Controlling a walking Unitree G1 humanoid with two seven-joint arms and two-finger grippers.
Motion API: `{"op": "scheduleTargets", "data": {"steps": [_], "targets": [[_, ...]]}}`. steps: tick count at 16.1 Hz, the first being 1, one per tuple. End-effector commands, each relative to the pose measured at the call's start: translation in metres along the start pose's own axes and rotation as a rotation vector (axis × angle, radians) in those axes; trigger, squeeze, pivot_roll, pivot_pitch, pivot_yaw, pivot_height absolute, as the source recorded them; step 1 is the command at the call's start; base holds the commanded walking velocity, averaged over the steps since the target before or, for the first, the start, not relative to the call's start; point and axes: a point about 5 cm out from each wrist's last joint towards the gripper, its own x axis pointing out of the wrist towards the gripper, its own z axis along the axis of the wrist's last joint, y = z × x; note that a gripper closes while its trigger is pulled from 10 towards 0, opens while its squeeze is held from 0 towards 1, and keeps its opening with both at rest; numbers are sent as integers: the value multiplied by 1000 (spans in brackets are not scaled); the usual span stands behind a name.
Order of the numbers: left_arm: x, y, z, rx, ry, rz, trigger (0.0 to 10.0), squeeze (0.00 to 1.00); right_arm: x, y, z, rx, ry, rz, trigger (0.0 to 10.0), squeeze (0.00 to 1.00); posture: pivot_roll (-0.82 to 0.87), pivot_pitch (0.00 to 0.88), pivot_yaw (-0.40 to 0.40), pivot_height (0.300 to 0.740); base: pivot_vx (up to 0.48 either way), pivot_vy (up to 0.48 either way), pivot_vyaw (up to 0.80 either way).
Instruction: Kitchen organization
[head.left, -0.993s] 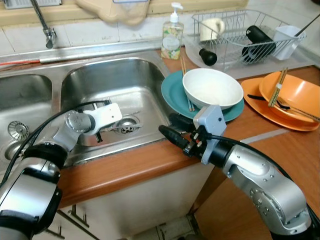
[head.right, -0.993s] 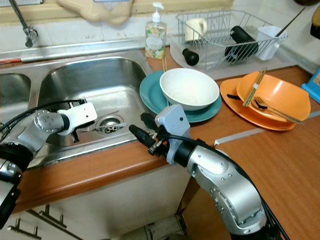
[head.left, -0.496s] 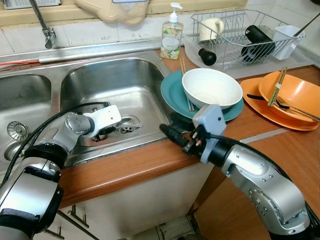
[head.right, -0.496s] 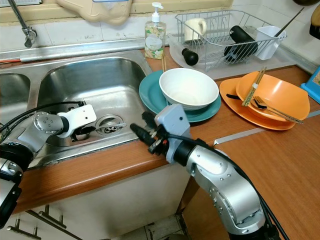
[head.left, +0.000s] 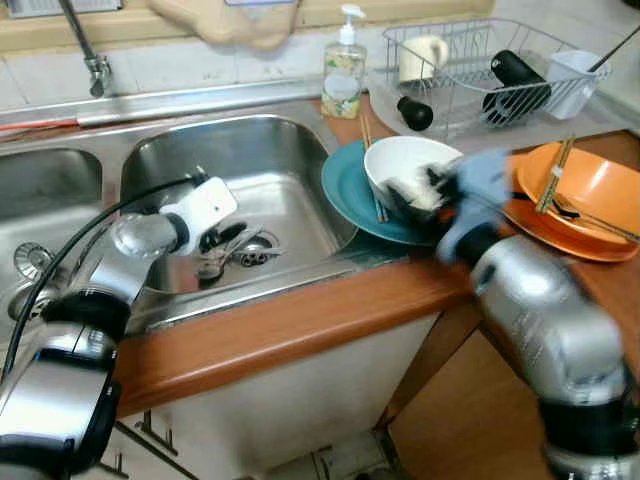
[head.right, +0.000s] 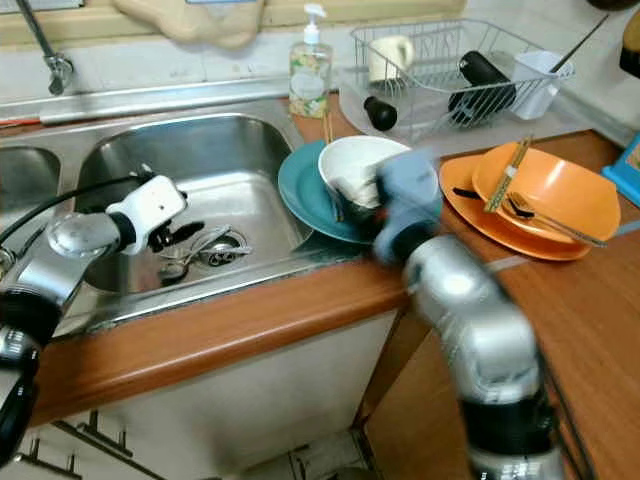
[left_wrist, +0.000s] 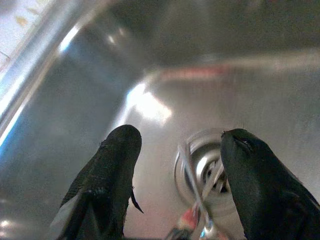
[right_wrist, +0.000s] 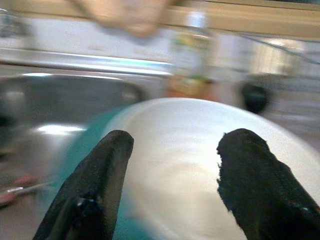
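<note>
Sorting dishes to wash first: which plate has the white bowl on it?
The teal plate beside the sink carries the white bowl; the orange plate holds an orange bowl.

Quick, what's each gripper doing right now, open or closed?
Left gripper: open, empty, over the sink drain.
Right gripper: open, empty, at the white bowl.

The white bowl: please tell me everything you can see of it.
The white bowl is round, deep and glossy, like ceramic, and stands upright on a teal plate on the wooden counter, right of the sink. Its inside looks bare. The right hand, blurred, fingers apart, is at its near rim; contact is unclear.
</note>
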Motion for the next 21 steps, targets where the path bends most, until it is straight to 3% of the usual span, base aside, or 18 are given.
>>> {"op": "scheduleTargets", "data": {"steps": [1,2,3,4,5,8,11,12,13,14,17,21], "targets": [[-2,3,13,-13,-79,10,10000,0,2,-14,2,19,19,-80,10000,1000,-155,0,12,740,0,0,0],[-4,2,18,-25,-121,3,10000,0,5,-21,4,33,27,-117,10000,1000,-155,0,12,740,0,0,0],[-8,-2,29,-48,-193,-21,10000,0,9,-32,7,49,42,-158,10000,710,-148,0,4,740,0,0,0],[-12,-5,36,-70,-242,-43,10000,0,12,-39,11,60,55,-185,10000,502,-145,0,-1,740,0,0,0],[-18,-9,42,-86,-275,-57,10000,0,14,-47,11,77,94,-215,10000,0,-143,0,-5,740,0,0,0],[-36,-21,55,-129,-341,-129,10000,0,18,-59,10,142,204,-207,10000,0,-141,0,-10,740,0,0,0],[-52,-40,70,-209,-407,-217,10000,0,20,-62,7,303,245,-186,10000,0,-140,0,-12,740,0,0,0],[-55,-43,73,-227,-416,-235,10000,0,20,-61,7,327,250,-172,4392,0,-140,0,-11,740,0,0,0],[-58,-51,78,-257,-433,-264,10000,0,21,-59,4,353,265,-156,627,0,-141,0,-10,740,0,0,0],[-61,-56,81,-291,-450,-286,10000,0,20,-57,0,369,287,-140,0,0,-142,0,-10,740,0,0,0],[-67,-63,87,-348,-458,-311,10000,0,20,-53,-5,439,326,-104,0,0,-139,0,-13,740,0,0,0],[-64,-65,89,-386,-442,-268,10000,0,21,-52,-7,494,341,-97,0,0,-135,0,-23,740,0,0,0]]}}
